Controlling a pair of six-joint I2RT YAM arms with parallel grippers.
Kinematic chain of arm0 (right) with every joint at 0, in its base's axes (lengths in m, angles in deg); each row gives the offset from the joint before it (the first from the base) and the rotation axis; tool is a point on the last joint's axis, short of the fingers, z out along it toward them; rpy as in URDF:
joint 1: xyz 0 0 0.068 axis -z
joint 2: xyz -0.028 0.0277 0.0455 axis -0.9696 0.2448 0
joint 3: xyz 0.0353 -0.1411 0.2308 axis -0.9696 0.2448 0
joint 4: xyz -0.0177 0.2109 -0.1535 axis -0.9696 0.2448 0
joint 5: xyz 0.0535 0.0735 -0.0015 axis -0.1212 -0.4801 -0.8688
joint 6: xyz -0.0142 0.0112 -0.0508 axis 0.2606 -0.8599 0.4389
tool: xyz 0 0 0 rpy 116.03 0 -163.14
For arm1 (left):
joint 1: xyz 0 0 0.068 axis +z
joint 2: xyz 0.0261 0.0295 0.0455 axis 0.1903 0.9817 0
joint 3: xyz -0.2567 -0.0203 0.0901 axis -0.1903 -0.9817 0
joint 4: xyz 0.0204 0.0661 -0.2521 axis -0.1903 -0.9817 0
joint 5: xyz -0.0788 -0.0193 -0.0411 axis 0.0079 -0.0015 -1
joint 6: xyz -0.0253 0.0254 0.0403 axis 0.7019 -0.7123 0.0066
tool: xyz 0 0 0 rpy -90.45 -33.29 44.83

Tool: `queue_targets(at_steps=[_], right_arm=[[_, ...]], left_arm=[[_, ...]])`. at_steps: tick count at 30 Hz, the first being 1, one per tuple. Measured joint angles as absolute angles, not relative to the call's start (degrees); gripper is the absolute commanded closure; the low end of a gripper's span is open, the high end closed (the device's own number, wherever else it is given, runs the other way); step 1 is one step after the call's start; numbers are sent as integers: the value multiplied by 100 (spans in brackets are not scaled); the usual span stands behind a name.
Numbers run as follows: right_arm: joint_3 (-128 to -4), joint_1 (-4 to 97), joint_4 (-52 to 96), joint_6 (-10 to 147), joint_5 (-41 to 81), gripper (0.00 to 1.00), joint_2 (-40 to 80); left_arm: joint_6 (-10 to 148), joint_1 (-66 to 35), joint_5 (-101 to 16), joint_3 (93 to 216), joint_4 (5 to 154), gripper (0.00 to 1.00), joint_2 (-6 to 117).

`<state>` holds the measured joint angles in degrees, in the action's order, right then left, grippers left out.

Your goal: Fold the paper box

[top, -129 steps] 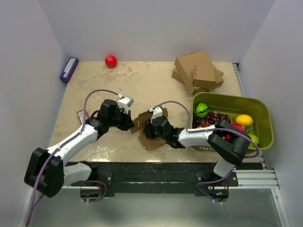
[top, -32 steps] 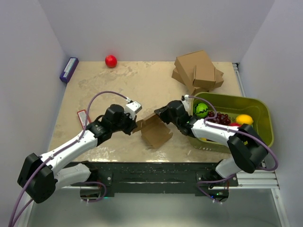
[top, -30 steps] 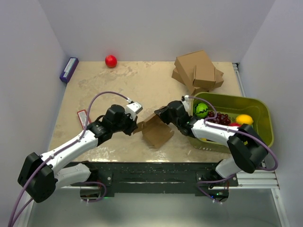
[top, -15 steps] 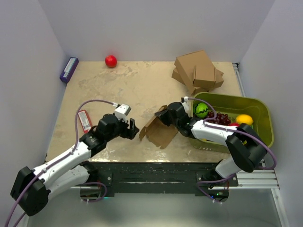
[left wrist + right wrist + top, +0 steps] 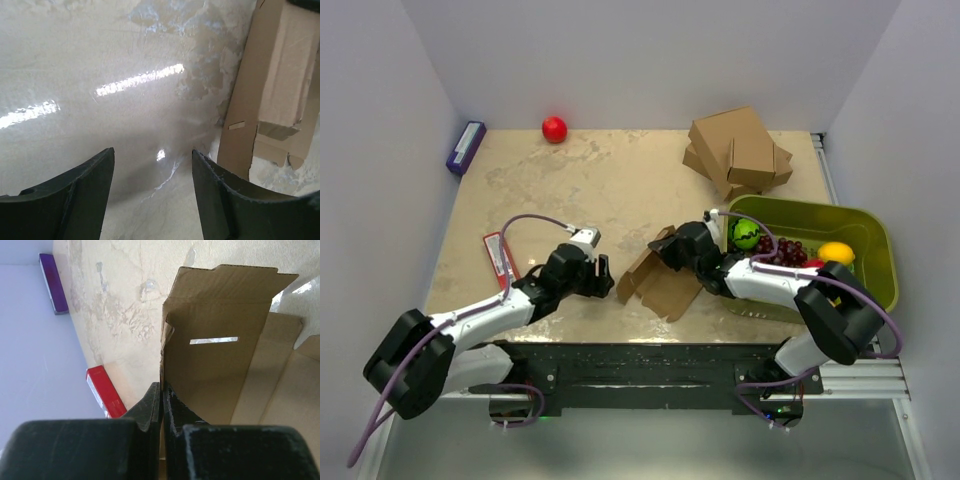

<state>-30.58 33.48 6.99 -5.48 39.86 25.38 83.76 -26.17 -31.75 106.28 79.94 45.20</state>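
Note:
The paper box [image 5: 663,284] is a half-folded brown cardboard sheet lying near the table's front middle, one wall standing up. My right gripper [image 5: 667,250] is shut on the far upper edge of that wall; in the right wrist view its fingertips [image 5: 161,388] pinch the thin cardboard of the paper box [image 5: 215,365] just below a slot. My left gripper [image 5: 604,277] stands open just left of the sheet, apart from it. In the left wrist view, the left gripper [image 5: 152,159] has only bare table between its fingers, with the paper box [image 5: 272,95] to the right.
A stack of bigger cardboard boxes [image 5: 738,150] sits at the back right. A green bin [image 5: 810,204] of fruit stands at the right. A red ball [image 5: 554,128] and a purple box [image 5: 466,146] lie at the back left, a red packet [image 5: 497,256] at the left.
My left gripper has opened near the box's left edge. The right gripper has closed on the box's standing wall and risen slightly.

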Motion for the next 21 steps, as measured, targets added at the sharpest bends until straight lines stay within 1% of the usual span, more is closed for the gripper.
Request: queue_targets(at_steps=[4,8,11,15,19,21], right_arm=[[-2903,3348,428,-506,3986,100,2527],[-2591,3348,-77,-415,3982,100,2509],[-2407,3348,-464,-323,3956,100,2509],[-2379,3348,-943,-227,3831,100,2536],[-2444,3348,-1496,-165,3661,100,2704],[-2479,3348,-1677,-152,3571,100,2791]], left_arm=[[8339,-2617,-3424,10628,8191,37,4671],[8289,-2626,-3774,10604,8604,38,4671],[8271,-2659,-3824,10567,8674,38,4664],[8214,-2668,-3533,10564,8431,38,4452],[8140,-2668,-3070,10626,8064,35,4033],[8138,-2668,-2814,10678,7898,35,3856]])
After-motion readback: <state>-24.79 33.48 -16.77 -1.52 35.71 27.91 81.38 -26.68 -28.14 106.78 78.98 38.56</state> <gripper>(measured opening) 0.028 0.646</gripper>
